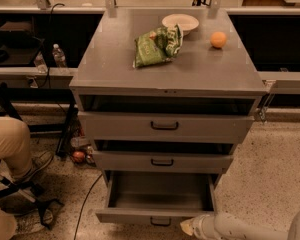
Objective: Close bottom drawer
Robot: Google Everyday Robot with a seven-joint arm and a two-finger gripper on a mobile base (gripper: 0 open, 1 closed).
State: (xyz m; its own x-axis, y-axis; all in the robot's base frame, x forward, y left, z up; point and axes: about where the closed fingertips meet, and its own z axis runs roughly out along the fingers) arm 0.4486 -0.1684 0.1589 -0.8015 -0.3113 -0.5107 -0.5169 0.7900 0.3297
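- Gripper (190,227) lies low at the picture's bottom edge, just beside the bottom drawer (130,217), at the right end of its front; whether it is parted or closed cannot be told.
- Pulled well out of the grey cabinet (165,69), the drawer looks empty.
- Its front faces the camera; its long axis runs left to right, and it slides straight back.
- Likely risk: a push this far right of the black handle (161,222) may skew and jam it.
- Slipping under the shallow front is another risk.
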